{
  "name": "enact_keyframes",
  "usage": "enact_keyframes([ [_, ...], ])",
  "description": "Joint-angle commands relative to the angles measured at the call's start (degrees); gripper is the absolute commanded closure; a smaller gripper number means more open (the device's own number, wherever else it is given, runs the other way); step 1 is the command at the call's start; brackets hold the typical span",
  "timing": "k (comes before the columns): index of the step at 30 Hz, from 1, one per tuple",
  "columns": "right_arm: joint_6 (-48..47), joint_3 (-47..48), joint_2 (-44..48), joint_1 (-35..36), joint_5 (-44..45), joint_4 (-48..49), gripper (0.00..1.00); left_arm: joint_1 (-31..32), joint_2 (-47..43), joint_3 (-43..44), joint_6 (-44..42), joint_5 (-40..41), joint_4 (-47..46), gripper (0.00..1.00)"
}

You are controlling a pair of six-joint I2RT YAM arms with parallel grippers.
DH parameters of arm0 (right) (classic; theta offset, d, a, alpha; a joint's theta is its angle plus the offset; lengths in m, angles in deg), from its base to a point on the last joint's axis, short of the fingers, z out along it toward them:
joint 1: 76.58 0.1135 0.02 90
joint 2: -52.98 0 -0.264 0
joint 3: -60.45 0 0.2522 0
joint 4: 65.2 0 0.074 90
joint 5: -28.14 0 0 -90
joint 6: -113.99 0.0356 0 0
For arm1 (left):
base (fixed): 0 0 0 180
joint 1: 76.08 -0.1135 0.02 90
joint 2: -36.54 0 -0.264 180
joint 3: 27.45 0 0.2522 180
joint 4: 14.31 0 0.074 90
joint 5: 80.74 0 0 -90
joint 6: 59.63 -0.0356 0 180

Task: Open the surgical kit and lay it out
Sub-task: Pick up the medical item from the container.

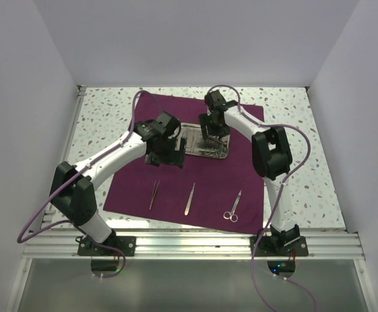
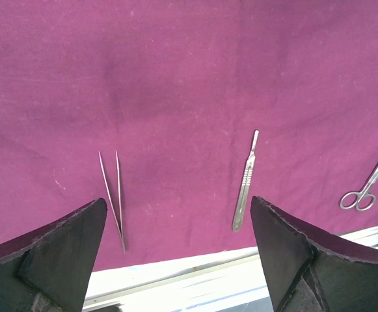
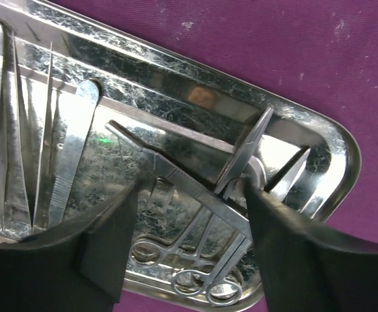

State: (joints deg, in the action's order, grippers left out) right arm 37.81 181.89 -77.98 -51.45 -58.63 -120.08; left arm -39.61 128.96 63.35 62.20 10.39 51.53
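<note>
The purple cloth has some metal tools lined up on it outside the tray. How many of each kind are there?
Tweezers: 1
Scalpel handle: 1
Scissors: 1
Total: 3
More tools lie in the tray, but they overlap too much to count.

A white tabletop speckled with dark flecks point(image 1: 293, 107) shows along the far, left and right margins. Plain white walls point(image 1: 195, 39) close it in on the left, far and right sides. A slotted aluminium rail point(image 1: 195, 244) runs left to right along the near edge, and a smooth grey panel point(image 1: 189, 286) lies nearer still.
</note>
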Motion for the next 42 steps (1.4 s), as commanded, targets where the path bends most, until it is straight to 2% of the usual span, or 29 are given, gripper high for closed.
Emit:
enact_keyframes([
  [1,0.1,0.0,-1.7,0.1,-1.8,-0.6,0.36,-0.5,0.7,2.3,-1.4,0.4,0.6,0.05],
  [3,0.2,-1.6,-1.2,0.2,-1.7,-0.4,0.44,-0.6,1.0,2.3,-1.5,0.3,0.3,0.06],
  [4,0.2,-2.0,-1.1,0.1,-1.7,-0.3,0.54,-0.7,1.1,2.3,-1.5,0.3,0.2,0.05],
  [6,0.3,-3.6,-0.7,0.2,-1.6,-0.4,0.62,-0.8,1.4,2.3,-1.5,0.1,0.0,0.06],
  [7,0.3,-4.1,-0.4,0.1,-1.5,-0.4,0.70,-0.7,1.4,2.3,-1.6,0.1,-0.1,0.06],
  [9,0.3,-5.9,0.3,0.2,-1.3,-0.1,0.78,-0.8,1.4,2.2,-1.6,0.1,-0.4,0.07],
  [10,0.3,-6.3,0.5,0.2,-1.3,0.0,0.85,-0.8,1.4,2.2,-1.6,0.0,-0.5,0.07],
  [13,0.4,-7.7,1.4,0.1,-0.8,0.1,0.91,-0.8,1.4,1.8,-1.6,0.0,-0.9,0.07],
  [20,0.6,-5.8,4.1,0.1,0.9,-2.5,0.93,-0.8,1.4,1.7,-1.6,-0.2,-1.7,0.09],
  [32,3.3,4.3,8.2,0.1,1.9,-8.9,0.91,-0.8,0.1,1.2,-1.9,-0.6,-2.2,0.10],
  [38,5.5,3.9,9.9,0.4,0.4,-10.4,0.92,-0.8,-1.5,0.0,-2.0,-0.3,-2.4,0.11],
  [41,8.1,0.9,13.3,1.5,-2.4,-9.2,0.95,-0.8,-1.7,0.4,-2.7,1.1,-2.4,0.11],
  [42,9.2,-2.4,14.5,2.1,-3.0,-8.5,0.99,-1.0,-1.2,0.9,-3.4,1.4,-2.5,0.11],
])
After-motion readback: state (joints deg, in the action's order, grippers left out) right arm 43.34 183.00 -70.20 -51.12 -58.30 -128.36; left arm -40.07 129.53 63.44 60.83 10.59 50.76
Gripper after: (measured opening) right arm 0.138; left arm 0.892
